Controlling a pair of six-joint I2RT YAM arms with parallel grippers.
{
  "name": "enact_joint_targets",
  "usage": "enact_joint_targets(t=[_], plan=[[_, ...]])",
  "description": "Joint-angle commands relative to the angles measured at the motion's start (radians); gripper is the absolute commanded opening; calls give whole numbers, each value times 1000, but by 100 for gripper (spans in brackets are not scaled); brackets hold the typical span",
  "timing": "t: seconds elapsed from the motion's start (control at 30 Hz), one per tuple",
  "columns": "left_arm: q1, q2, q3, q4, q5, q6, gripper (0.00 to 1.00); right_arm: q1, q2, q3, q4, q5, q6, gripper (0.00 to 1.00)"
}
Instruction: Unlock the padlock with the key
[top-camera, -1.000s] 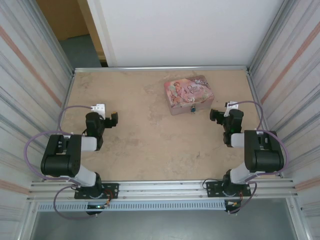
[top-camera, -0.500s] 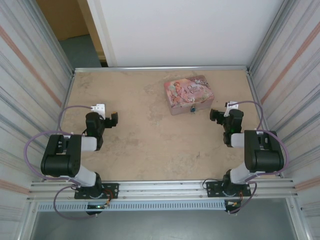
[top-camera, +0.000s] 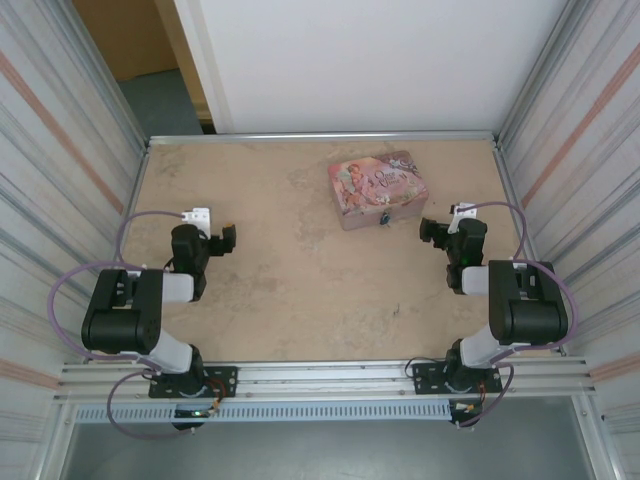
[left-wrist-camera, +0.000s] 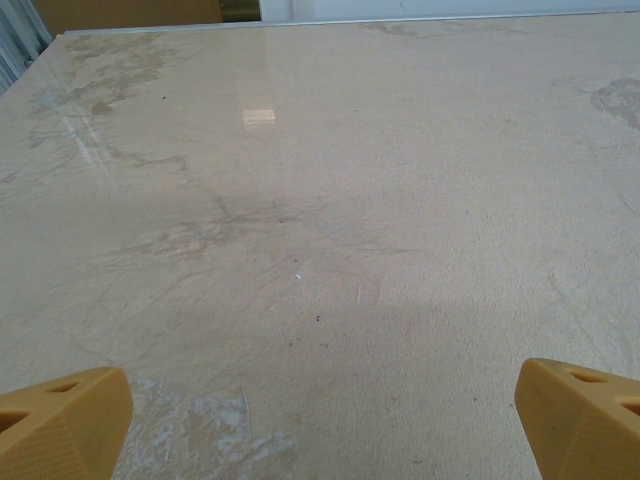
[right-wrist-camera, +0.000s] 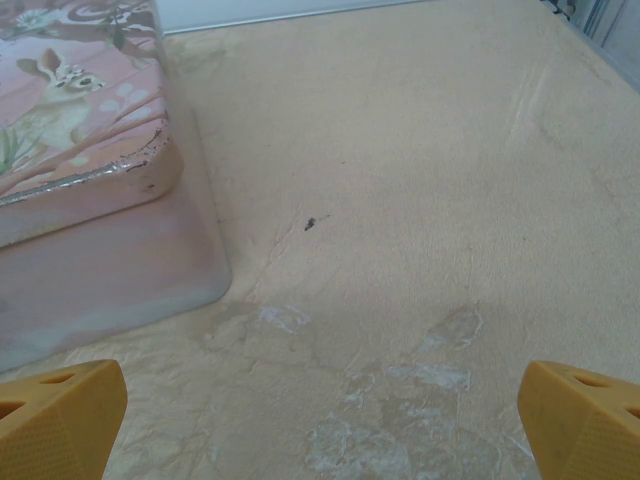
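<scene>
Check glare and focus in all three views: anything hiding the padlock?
Top external: even light, sharp, but the padlock is just a tiny speck on the front of the tin. Left wrist: one bright glare patch on the table, otherwise clean. Right wrist: no glare; the tin's near corner looks slightly soft.

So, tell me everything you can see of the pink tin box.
The pink tin box is rectangular with rounded corners, closed, lying flat on the far right part of the table. Its lid is printed with pastel pictures, a fawn among them; the lid's edge looks worn to bare metal. A tiny padlock hangs at its near wall. Nothing else touches it.
</scene>
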Motion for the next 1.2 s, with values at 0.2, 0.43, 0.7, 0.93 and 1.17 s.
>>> enact_joint_targets(t=[0.2, 0.43, 0.7, 0.93, 1.17], plan=[[-7, -9, 19, 6, -8, 24, 99, 0, 0, 3, -2, -1, 3, 99], [-46, -153, 14, -98, -59, 57, 99, -4, -117, -3, -85, -14, 2, 99], [-139, -393, 110, -381, -92, 32, 99, -13, -402, 46, -416, 2, 86, 99], [-156, -479, 292, -760, -31, -260, 99, -92, -490, 183, -742, -142, 216, 99], [-249, -362, 410, -879, 84, -387, 99, -152, -402, 352, -948, -360, 330, 99]])
